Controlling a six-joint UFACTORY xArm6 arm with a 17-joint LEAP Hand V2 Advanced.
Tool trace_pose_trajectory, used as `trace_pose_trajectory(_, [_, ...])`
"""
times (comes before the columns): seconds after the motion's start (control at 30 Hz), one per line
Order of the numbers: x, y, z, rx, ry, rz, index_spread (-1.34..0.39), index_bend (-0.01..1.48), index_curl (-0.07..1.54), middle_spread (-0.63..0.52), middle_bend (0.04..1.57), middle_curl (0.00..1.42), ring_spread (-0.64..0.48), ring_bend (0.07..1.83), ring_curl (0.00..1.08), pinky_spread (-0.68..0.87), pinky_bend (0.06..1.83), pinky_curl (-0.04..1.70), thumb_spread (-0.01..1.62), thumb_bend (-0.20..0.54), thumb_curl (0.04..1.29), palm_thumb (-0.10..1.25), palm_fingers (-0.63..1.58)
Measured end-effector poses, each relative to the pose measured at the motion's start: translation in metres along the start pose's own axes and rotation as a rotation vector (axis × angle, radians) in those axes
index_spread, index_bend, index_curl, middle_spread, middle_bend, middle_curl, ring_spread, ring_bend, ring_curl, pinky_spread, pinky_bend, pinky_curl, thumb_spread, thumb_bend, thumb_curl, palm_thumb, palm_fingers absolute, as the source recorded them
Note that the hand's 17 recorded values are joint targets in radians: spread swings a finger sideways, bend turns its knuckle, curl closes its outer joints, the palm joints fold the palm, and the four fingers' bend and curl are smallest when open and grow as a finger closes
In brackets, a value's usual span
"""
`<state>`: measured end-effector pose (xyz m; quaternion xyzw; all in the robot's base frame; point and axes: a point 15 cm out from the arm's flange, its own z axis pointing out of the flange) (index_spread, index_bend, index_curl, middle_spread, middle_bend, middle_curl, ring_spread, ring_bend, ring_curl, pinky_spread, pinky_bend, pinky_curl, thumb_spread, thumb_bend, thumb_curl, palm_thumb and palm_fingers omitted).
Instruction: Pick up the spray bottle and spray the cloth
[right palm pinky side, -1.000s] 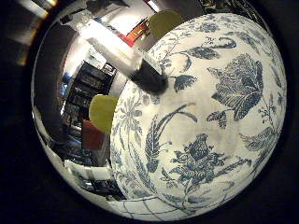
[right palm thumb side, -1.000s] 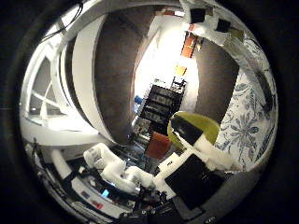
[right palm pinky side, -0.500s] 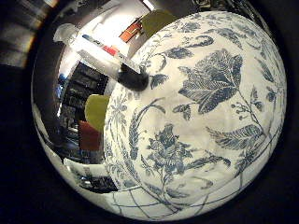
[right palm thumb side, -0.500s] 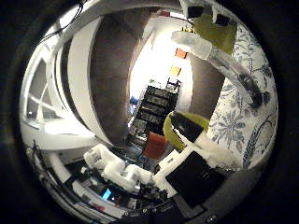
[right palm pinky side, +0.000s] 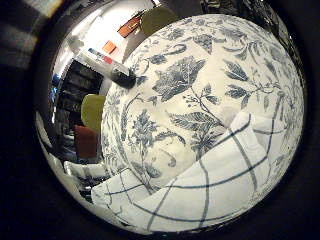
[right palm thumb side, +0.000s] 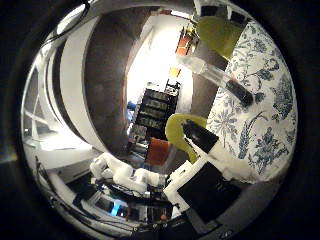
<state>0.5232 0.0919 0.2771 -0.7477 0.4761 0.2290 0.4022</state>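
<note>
The spray bottle (right palm pinky side: 105, 62) is clear with a label and a black bottom. It rests on the blue floral tablecloth (right palm pinky side: 190, 90) near the table's far edge, and the right thumb side palm view shows it too (right palm thumb side: 208, 74). A white cloth with dark grid lines (right palm pinky side: 205, 190) lies on the tablecloth close under the palm. My hand's white fingers (right palm thumb side: 125, 175) show in the right thumb side palm view, relaxed and holding nothing, off the table's side and away from the bottle.
Yellow-green chairs (right palm pinky side: 92, 110) (right palm thumb side: 218, 30) stand around the table. A dark bookshelf (right palm thumb side: 155, 105) and a red-brown seat (right palm thumb side: 157, 150) are in the room beyond. A white curved frame (right palm thumb side: 75, 90) runs beside the hand.
The view has shifted across the tablecloth. The checked cloth has come into the little finger side view, and the bottle now looks smaller and farther off. The fingers keep the same pose.
</note>
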Motion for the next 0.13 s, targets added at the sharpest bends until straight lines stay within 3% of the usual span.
trace_pose_trajectory(0.13, [-0.008, 0.002, -0.026, 0.0, 0.054, -0.012, -0.21, 0.17, 0.33, 0.1, 0.35, 0.35, 0.23, 0.45, 0.23, 0.48, 0.49, 0.31, 1.03, -0.023, 0.45, 0.77, 0.25])
